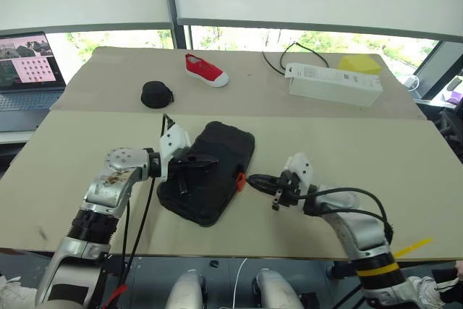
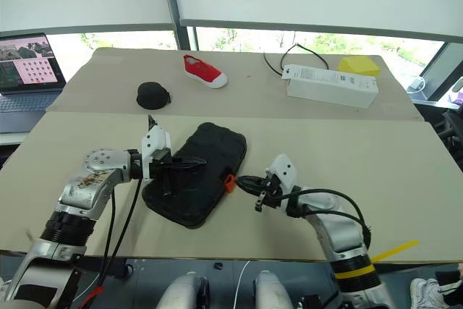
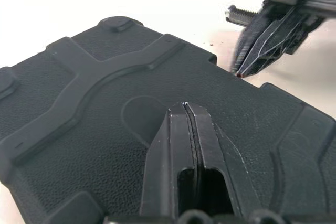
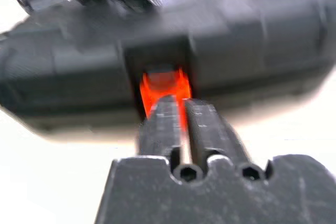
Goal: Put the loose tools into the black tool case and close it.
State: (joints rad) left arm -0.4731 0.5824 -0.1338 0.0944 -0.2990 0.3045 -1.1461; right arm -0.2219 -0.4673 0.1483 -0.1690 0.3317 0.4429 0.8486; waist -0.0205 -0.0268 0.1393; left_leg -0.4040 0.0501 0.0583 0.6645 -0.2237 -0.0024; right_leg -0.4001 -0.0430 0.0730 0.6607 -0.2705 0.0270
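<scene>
The black tool case [image 1: 208,171] lies shut on the tabletop [image 1: 347,142]. It looks hard and stiff. The left end effector [image 3: 187,109] is pressed shut on the lid. The right end effector [image 4: 177,106], barely parted, touches the small orange latch [image 4: 164,85], best pushed there.

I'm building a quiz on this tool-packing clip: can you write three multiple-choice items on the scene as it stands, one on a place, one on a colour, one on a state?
1. Where do the left gripper's fingers rest?
A. on the black tool case's lid
B. on the red shoe
C. on the laptop

2. What colour is the case's latch?
A. blue
B. orange
C. white

3. How does the black tool case stand?
A. wide open
B. lid shut
C. on its side

Key: 1 A, the left wrist view shows its shut fingers on the lid. 2 B, the right gripper points at an orange tab. 3 B, the lid lies flat over the base.
</scene>
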